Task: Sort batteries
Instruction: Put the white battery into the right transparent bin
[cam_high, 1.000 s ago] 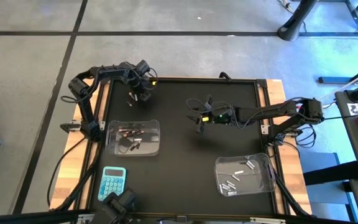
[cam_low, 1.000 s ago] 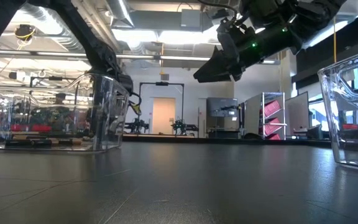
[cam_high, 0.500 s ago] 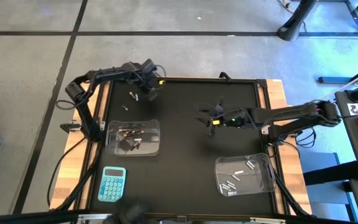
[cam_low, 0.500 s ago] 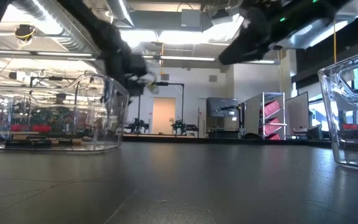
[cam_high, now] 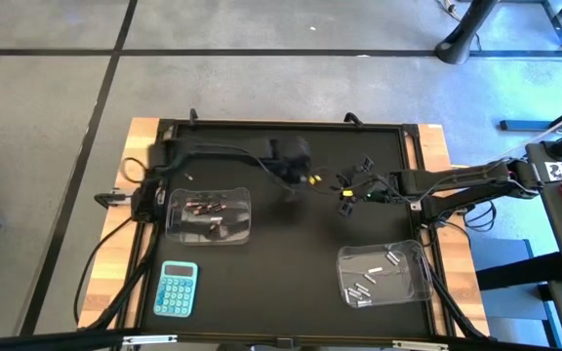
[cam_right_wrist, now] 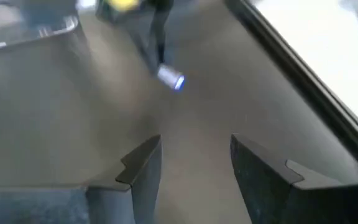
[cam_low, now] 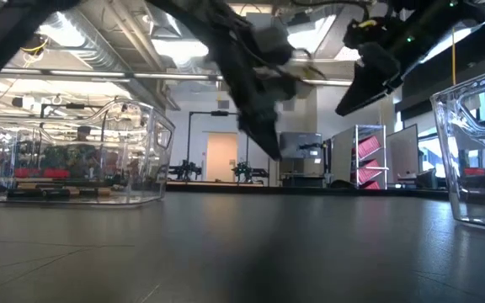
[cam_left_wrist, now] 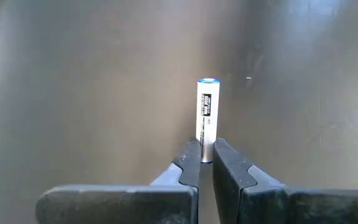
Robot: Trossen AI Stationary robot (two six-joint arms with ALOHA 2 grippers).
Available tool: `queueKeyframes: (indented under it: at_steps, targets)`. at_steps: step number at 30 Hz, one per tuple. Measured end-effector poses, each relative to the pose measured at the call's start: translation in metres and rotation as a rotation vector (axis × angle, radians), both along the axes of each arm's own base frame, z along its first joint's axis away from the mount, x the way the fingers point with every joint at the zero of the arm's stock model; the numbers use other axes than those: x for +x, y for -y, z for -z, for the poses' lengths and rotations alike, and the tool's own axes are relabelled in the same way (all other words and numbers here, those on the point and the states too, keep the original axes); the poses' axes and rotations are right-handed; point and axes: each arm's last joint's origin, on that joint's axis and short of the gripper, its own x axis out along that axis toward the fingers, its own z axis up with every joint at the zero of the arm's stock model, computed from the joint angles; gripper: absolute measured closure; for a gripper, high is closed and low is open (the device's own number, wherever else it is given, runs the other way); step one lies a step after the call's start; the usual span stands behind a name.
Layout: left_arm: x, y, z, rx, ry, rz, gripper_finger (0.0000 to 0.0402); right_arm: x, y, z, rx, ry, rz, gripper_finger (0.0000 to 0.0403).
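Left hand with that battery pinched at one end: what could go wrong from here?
1. The left hand grips the silvery battery only by its end; most of it sticks out, so it could pivot or slip.
2. The open right hand hovers close to it mid-table; the arms might clash.
3. The light batteries lie in the right tub, past the right arm.
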Motion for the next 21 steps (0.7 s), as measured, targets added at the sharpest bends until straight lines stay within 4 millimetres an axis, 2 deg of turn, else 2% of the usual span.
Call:
queueKeyframes:
  at_steps: [3,7,10,15,18,21]
  targets:
    - [0.026,0.011,0.023,-0.024,-0.047,0.07,0.0393,-0.004,0.0,0.005,0.026,-0.058,0.018,0.021]
    - [0.046,0.02,0.042,-0.053,-0.08,0.13,0.039,-0.009,-0.001,0.018,0.054,-0.083,0.013,0.021]
    - [0.051,0.024,0.056,-0.062,-0.127,0.148,0.0386,-0.012,-0.002,0.037,0.093,-0.074,-0.023,0.021]
    - [0.051,0.025,0.057,-0.057,-0.129,0.16,0.0372,-0.016,-0.003,0.06,0.108,0.011,-0.053,0.021]
    - [0.051,0.025,0.057,-0.067,-0.13,0.183,0.0337,-0.017,-0.003,0.068,0.086,0.049,-0.086,0.021]
    - [0.05,0.022,0.057,-0.086,-0.127,0.194,0.0285,-0.02,-0.003,0.074,0.075,0.06,-0.097,0.021]
